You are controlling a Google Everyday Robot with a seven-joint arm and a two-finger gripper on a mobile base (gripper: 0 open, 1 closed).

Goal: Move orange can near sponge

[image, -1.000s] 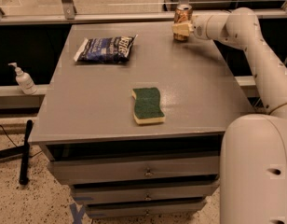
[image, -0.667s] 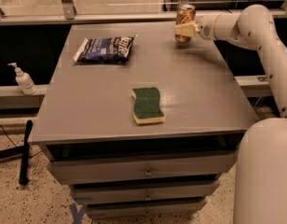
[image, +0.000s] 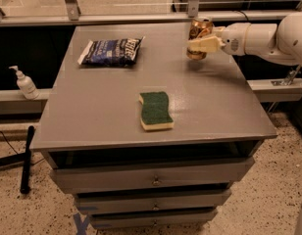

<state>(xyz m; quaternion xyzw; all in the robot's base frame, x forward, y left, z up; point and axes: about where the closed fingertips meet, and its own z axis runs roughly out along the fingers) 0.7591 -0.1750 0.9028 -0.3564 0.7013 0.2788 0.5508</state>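
Coppery orange can [image: 200, 29], at one o'clock on the grey surface [image: 107, 106], is clamped in the gripper's [image: 199, 43] fingers [image: 208, 44]; a slack hold could drop it short of the sponge [image: 156, 110] at six o'clock.

Orange can [image: 200, 29] in gripper [image: 198, 44], back-right; sponge [image: 156, 110] front-centre.
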